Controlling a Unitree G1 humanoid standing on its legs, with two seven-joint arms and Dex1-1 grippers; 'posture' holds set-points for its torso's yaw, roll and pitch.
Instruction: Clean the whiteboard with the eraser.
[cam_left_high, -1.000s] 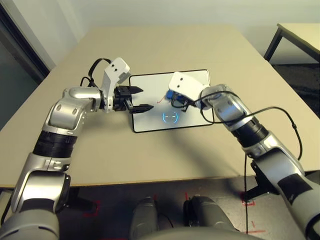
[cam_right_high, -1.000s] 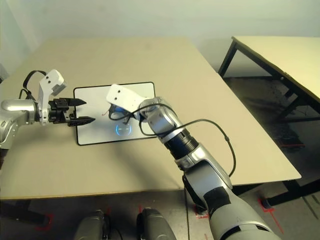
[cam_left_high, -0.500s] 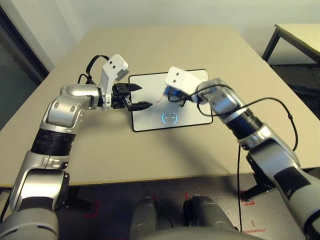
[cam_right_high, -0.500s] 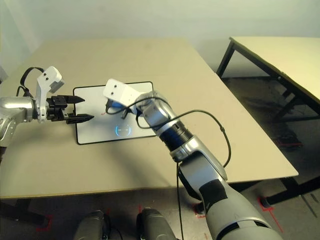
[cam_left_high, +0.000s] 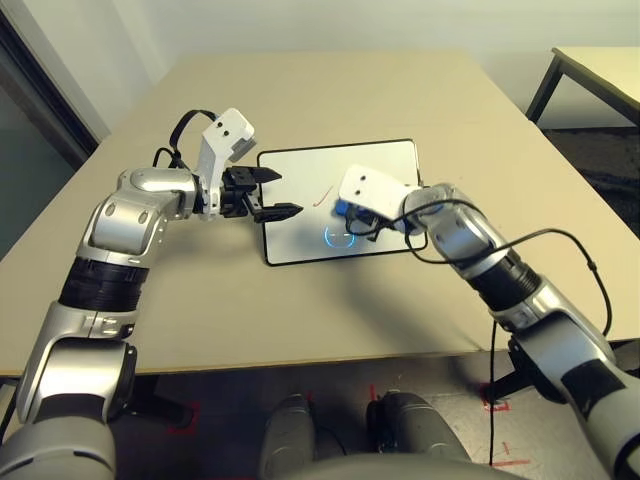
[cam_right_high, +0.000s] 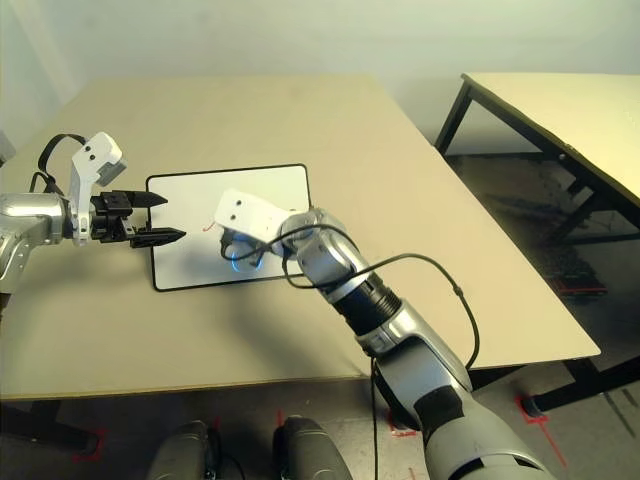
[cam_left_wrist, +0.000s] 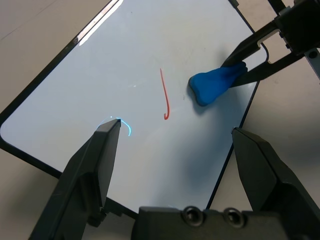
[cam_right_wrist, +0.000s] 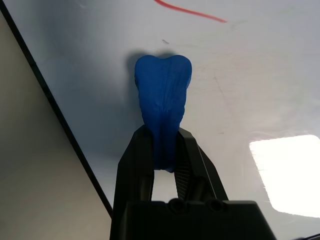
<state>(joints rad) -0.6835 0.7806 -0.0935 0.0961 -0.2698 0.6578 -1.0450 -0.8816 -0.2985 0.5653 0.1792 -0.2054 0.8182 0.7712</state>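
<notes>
Whiteboard (cam_left_high: 300, 215) lies flat mid-table (cam_left_high: 330, 90), a second table (cam_right_high: 560, 110) off to the right. Left gripper (cam_left_high: 275, 195) hovers over the board's left edge, fingers spread wide, holding nothing. A red stroke (cam_left_wrist: 165, 95) sits near the middle. Right gripper (cam_right_wrist: 164, 162) pinches the eraser (cam_right_wrist: 164, 97) tight — its blue end pressed on the board. Left wrist view shows stroke and eraser just apart

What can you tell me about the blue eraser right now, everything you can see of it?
The eraser is a small bright blue block, soft-looking and squeezed narrow where the right gripper pinches one end between its black fingers. Its free, wider end presses on the whiteboard, near the board's middle and just beside a red stroke, not on it.
</notes>
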